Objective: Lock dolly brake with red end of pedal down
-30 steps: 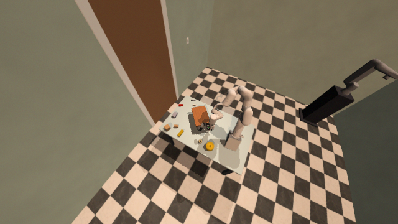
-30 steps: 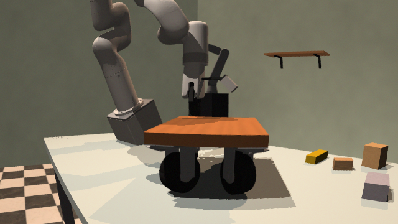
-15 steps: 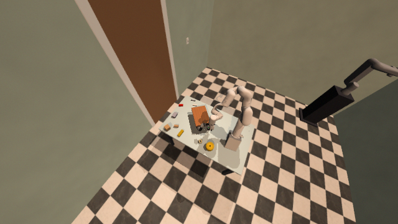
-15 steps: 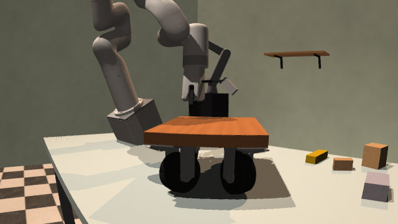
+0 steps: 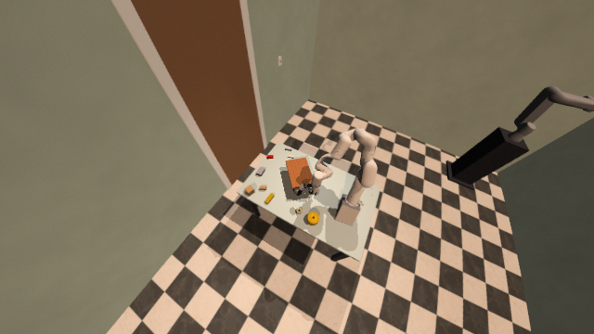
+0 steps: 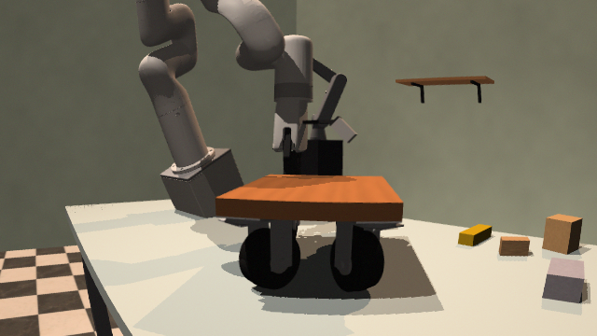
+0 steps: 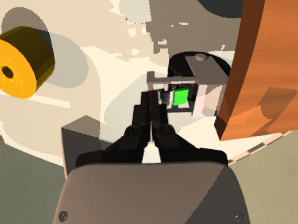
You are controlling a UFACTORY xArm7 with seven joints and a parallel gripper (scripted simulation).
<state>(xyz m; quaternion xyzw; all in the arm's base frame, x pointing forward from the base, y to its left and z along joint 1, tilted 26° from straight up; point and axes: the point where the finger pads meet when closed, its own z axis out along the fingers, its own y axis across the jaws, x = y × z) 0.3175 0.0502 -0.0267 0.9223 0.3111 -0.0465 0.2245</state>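
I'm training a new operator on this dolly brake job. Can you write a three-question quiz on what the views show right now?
1. True or false: the gripper holds something.
2. What colour is the pedal face seen in the wrist view just past the fingertips?
3. On the table, the yellow block lies on which side of the dolly in the exterior view: A left, B right?

Key: 1 false, it is shut on nothing. 2 green. 3 B.

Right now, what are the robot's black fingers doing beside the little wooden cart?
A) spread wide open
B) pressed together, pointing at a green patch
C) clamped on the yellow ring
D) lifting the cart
B: in the wrist view the gripper is shut, empty, its tips at the pedal's green patch beside the dolly.
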